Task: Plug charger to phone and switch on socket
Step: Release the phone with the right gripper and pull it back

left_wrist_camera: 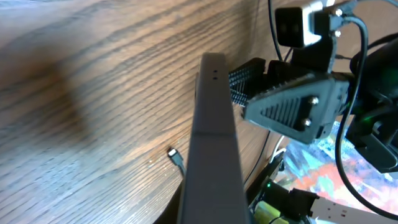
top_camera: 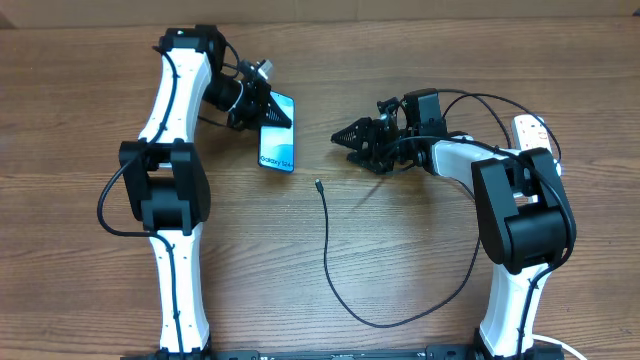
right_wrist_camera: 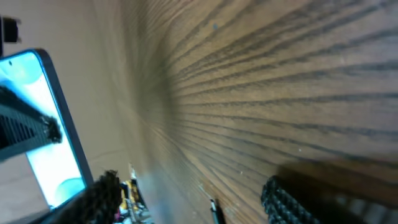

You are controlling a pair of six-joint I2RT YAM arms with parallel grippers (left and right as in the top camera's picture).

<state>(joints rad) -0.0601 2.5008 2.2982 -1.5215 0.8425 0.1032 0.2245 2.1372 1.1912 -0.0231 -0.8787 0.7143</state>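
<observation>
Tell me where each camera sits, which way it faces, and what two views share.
Overhead: above the table, looking down; left arm and right arm show, left claw shut on the phone.
Left wrist: on the left arm, facing the right claw; the held phone's edge fills the middle, own claw unclear.
Right wrist: on the right arm, facing the phone's screen; its open fingers frame the bottom.
Shared: both wrist views show the charger plug.

Brown wood-grain table (top_camera: pixel 80 300) spans whole view, under and around left gripper (top_camera: pixel 275 112), right gripper (top_camera: pixel 340 138). Even light, soft shadows.
</observation>
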